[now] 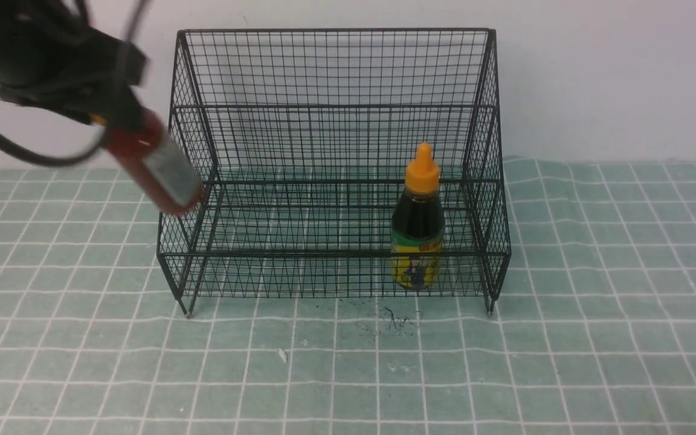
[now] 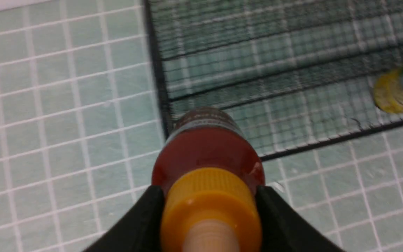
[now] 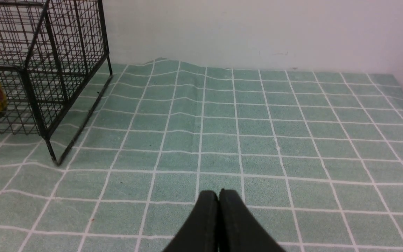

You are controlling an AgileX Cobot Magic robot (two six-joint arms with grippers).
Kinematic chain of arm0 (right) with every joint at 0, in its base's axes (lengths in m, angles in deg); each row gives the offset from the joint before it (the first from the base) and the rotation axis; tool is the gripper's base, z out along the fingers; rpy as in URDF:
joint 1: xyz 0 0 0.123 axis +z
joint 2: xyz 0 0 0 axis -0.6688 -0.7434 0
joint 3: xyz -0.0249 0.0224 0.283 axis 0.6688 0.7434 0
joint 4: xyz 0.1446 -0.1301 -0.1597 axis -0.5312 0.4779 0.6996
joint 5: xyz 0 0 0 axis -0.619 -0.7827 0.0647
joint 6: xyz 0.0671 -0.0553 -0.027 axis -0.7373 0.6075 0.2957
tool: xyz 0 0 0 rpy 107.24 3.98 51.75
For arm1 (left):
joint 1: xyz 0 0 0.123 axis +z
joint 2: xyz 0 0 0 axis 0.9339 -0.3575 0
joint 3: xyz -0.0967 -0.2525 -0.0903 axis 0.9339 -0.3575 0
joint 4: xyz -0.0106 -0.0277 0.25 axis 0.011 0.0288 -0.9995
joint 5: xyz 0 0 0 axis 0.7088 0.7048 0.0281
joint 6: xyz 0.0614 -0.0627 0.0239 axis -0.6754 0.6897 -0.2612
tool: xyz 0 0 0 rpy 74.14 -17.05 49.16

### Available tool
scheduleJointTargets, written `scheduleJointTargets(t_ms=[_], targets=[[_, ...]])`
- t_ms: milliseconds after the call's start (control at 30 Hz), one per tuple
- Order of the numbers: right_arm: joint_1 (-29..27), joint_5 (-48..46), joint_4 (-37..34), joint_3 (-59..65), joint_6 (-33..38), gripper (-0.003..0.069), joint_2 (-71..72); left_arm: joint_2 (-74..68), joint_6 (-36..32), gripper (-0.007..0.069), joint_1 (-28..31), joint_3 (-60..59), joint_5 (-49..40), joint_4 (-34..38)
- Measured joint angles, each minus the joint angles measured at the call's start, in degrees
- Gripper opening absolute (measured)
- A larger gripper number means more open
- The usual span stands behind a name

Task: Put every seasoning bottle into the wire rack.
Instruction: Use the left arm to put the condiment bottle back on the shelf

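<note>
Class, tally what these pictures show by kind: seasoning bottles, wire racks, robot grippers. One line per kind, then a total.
Wire racks: 1, the wire rack.
Seasoning bottles: 2, the red sauce bottle held in the left gripper, and the dark bottle upright inside the wire rack.
Grippers: 2, the left gripper and the right gripper.
Total: 5.

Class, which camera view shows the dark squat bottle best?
Front view: the dark bottle stands whole, upright inside the wire rack. Both wrist views catch only a cropped edge of its label.
</note>
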Motion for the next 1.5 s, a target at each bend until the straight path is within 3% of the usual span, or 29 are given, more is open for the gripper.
scheduleJointTargets(t_ms=[133,300,633,1133,1267,1300,1400,1500], targets=[[0.0,0.0,0.0,0.0,0.0,-0.0013,0.0,-4.9,1.0,0.0289,-5.7,0.0,0.0,-3.3],[0.0,0.0,0.0,0.0,0.0,-0.0013,0.0,-8.2,2.1,0.0289,-7.8,0.4,6.1,-7.0],[0.0,0.0,0.0,0.0,0.0,-0.0013,0.0,-10.0,2.5,0.0289,-8.3,0.2,9.9,-7.5],[0.0,0.0,0.0,0.0,0.0,-0.0013,0.0,-18.2,2.6,0.0293,-8.5,0.4,6.5,-5.3],[0.0,0.0,0.0,0.0,0.0,-0.0013,0.0,-18.8,3.4,0.0378,-8.5,0.3,5.9,-5.3],[0.0,0.0,0.0,0.0,0.0,-0.0013,0.0,-19.0,3.5,0.0453,-8.5,0.2,5.6,-5.3],[0.0,0.0,0.0,0.0,0.0,-0.0013,0.0,-19.0,3.6,0.0539,-8.5,0.5,4.7,-5.3],[0.0,0.0,0.0,0.0,0.0,-0.0013,0.0,-19.0,4.0,0.0579,-8.5,2.1,2.7,-5.3]])
